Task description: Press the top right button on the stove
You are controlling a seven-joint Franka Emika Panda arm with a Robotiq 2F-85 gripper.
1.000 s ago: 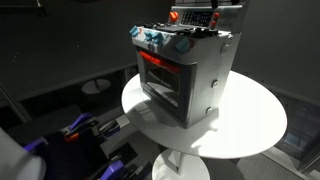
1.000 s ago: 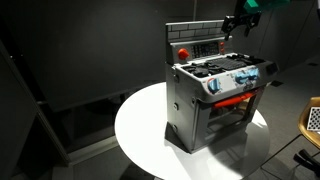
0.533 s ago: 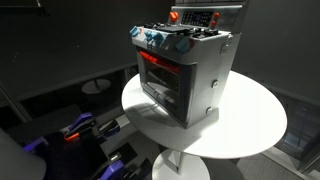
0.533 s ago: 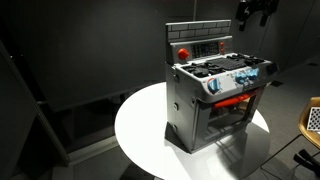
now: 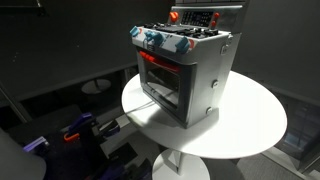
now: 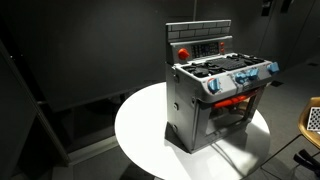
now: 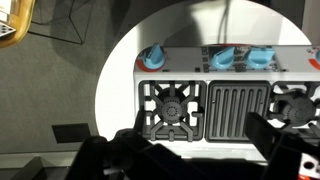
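The stove [image 5: 185, 70] is a small silver-grey toy oven with a red handle above its door window. It stands on a round white table [image 5: 250, 125] in both exterior views [image 6: 215, 95]. Blue-and-red knobs [image 6: 240, 80] line its front edge. Its raised back panel [image 6: 200, 45] carries red controls. My gripper [image 6: 275, 5] is high above the stove, at the top edge of an exterior view. In the wrist view the gripper [image 7: 200, 140] is open and empty. Its dark fingers stand wide apart over the stove's burners [image 7: 172, 105] and grill plate [image 7: 237, 105]. The back panel is hidden in the wrist view.
The table [image 6: 140, 130] has bare white surface around the stove. Dark gear with blue parts [image 5: 80, 130] lies on the floor below the table. A pale basket-like object [image 6: 312, 118] stands at the right edge. A yellow object [image 7: 15, 35] shows at the wrist view's corner.
The gripper has risen up and away from the stove's back panel, leaving one exterior view and nearly leaving the other. The stove has not moved.
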